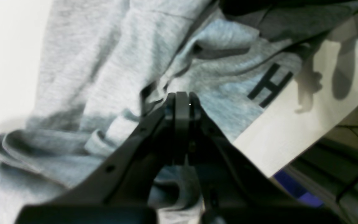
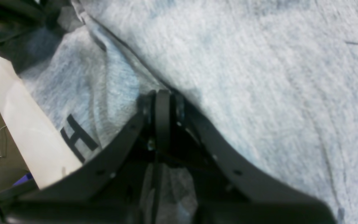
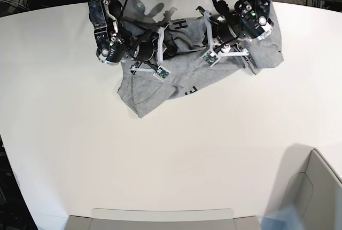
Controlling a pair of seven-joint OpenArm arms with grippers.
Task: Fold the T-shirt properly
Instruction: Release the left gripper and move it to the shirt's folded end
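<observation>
Only the right (image 2: 163,95) gripper is pinched tight on the crumpled grey T-shirt (image 3: 155,88) at the table's (image 3: 80,150) far edge.

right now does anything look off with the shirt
The T-shirt is far from flat: it lies bunched and skewed near the table's far edge, with folds piled under both arms and its black lettering partly buried. Only the right gripper is shut on cloth. No tear or stain shows.

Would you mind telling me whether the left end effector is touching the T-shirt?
Not touching. The left wrist view shows the left end effector shut, its tips in the air above the grey T-shirt.
</observation>
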